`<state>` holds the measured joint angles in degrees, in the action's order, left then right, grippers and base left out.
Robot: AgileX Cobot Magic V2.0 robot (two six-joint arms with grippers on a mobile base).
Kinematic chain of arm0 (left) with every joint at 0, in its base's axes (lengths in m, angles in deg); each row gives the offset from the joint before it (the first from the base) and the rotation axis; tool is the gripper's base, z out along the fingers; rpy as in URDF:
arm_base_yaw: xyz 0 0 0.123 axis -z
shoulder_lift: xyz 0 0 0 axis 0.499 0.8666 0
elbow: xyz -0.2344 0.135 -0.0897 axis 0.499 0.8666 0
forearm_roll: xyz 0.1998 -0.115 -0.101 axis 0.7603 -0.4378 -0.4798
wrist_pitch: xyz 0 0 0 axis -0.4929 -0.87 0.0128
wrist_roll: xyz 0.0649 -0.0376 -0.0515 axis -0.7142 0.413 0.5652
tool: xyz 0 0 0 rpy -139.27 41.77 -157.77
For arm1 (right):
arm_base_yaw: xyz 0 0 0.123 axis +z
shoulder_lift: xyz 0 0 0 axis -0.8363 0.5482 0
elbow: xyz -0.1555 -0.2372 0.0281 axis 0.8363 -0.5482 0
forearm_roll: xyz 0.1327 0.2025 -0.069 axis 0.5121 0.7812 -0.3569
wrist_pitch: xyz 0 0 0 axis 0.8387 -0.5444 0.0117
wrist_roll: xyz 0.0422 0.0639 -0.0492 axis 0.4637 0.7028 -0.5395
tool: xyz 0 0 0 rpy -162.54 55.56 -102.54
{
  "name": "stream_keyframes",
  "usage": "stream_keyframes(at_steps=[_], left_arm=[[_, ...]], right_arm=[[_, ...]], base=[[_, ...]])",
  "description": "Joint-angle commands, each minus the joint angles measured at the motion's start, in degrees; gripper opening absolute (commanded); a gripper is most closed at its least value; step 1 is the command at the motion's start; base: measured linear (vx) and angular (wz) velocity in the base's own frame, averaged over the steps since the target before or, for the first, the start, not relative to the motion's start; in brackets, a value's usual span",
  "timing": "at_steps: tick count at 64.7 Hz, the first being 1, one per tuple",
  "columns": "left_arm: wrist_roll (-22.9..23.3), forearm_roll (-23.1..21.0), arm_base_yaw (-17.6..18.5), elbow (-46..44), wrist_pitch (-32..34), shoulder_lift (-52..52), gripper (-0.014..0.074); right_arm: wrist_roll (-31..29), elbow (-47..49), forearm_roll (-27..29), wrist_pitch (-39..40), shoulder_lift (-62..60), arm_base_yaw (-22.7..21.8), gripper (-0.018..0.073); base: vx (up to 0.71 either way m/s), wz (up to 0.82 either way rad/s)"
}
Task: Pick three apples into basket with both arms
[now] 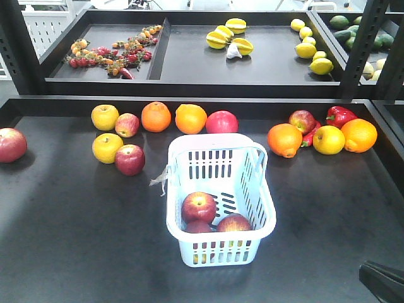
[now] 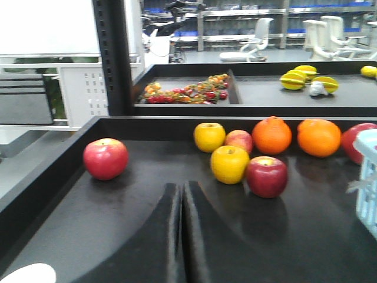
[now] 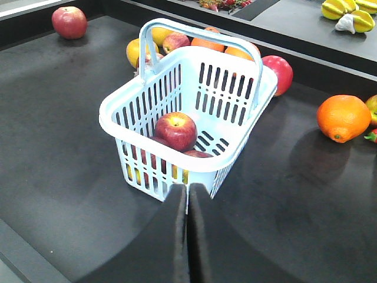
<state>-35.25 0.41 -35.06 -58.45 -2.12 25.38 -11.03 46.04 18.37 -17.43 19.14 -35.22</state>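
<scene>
We saw three apples already in the basket, which sat just ahead of our right end effector; the left end effector was further off. Both clenched w/ nothing held, so prob. no pick left.

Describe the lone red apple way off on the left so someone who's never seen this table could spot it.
Start at the basket mid-table, then look left, past the cluster of yellow and red fruit, to the table's edge. The red apple sits there alone, touching nothing, while every other loose fruit lies in a group.
</scene>
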Motion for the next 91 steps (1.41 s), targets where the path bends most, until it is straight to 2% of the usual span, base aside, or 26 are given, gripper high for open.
stream_keyframes(at_steps=[1, 20, 30, 35, 91], left_arm=[[0.0, -0.64, -1.18, 1.44, 4.15, -0.87, -0.0006], [0.0, -1.98, -1.68, 1.44, 4.15, -0.87, -0.0006], [-4.53, -5.61, -1.68, 1.44, 4.15, -0.87, -0.0006], [-4.96, -6.12, -1.68, 1.44, 4.15, -0.87, -0.0006], [-4.96, -6.13, -1.68, 1.33, 4.15, -0.87, -0.0006]], right_arm=[[-0.04, 1.58, 0.71, 3.84, 0.43, -0.25, -0.0004], [-0.04, 1.58, 0.77, 3.84, 0.43, -0.25, -0.0004], [-0.04, 1.58, 0.77, 3.84, 0.43, -0.25, -0.0004], [-0.04, 1.58, 0.77, 3.84, 0.43, -0.25, -0.0004], [-0.04, 1.58, 0.77, 3.76, 0.43, -0.25, -0.0004]], base=[[0.0, 0.0], [0.0, 0.0], [0.0, 0.0], [0.0, 0.0], [0.0, 0.0]])
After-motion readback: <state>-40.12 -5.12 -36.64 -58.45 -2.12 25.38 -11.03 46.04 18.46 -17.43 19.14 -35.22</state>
